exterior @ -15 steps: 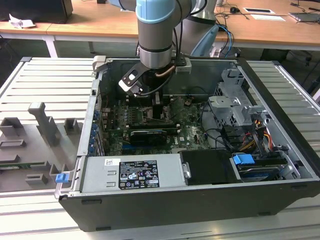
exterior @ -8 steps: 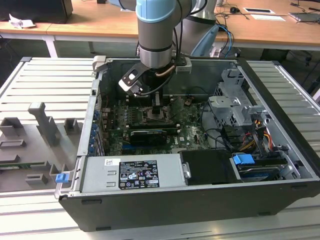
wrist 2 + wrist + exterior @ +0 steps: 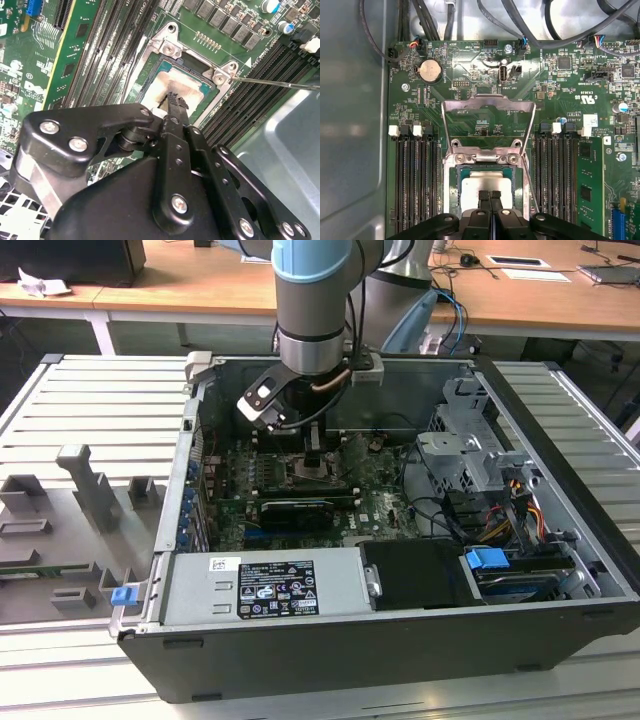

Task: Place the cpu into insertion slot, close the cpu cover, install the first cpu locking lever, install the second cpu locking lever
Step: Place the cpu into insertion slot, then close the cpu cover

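While the cpu (image 3: 472,192) lies flat in the slot (image 3: 454,192), just above the middle of the exterior frame inside the case (image 3: 420,660), the gripper (image 3: 490,196) hangs right over it. Its fingers are pressed together, with nothing between them that I can see. In both wrist views the tips sit at or just above the chip's metal top; I cannot tell whether they touch. The cover (image 3: 487,103) stands tilted open from the slot's edge away from the gripper. A thin lever (image 3: 531,185) runs unhooked beside the slot.

The main risk, as I judge it, is side load. If the closed tips bear on the cpu and drag, they could skew it in the slot and harm the contacts beneath. A chip that is not fully seated would be crushed under the cover. The raised cover is also near the gripper's body, so a careless sweep could knock it down crooked. The loose lever could snag on a finger or spring across the memory slots (image 3: 412,180).
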{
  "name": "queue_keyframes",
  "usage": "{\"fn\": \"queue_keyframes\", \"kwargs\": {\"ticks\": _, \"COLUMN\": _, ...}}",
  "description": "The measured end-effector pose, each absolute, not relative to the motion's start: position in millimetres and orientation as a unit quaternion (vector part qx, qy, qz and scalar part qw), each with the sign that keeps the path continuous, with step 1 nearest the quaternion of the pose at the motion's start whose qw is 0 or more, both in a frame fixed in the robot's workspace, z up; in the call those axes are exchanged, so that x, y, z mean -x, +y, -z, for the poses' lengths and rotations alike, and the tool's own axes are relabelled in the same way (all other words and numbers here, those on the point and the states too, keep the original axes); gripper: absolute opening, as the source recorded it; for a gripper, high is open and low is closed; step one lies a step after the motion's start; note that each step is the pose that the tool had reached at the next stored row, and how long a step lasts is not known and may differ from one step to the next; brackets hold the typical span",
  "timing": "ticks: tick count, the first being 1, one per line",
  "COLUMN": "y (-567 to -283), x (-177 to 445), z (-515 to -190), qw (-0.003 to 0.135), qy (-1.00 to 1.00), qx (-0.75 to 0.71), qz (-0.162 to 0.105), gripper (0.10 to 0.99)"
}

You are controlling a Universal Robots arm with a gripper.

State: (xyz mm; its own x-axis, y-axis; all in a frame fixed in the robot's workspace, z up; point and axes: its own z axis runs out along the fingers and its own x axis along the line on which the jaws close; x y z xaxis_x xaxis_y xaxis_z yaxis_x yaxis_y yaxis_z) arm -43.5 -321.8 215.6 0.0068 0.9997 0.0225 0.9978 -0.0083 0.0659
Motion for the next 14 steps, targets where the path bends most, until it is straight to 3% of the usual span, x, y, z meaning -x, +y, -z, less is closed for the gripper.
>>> {"fn": "queue_keyframes", "kwargs": {"ticks": 14, "y": -322.0, "x": 30.4, "z": -226.6, "qw": 0.016, "qy": 0.704, "qx": -0.71, "qz": -0.03, "gripper": 0.106}}
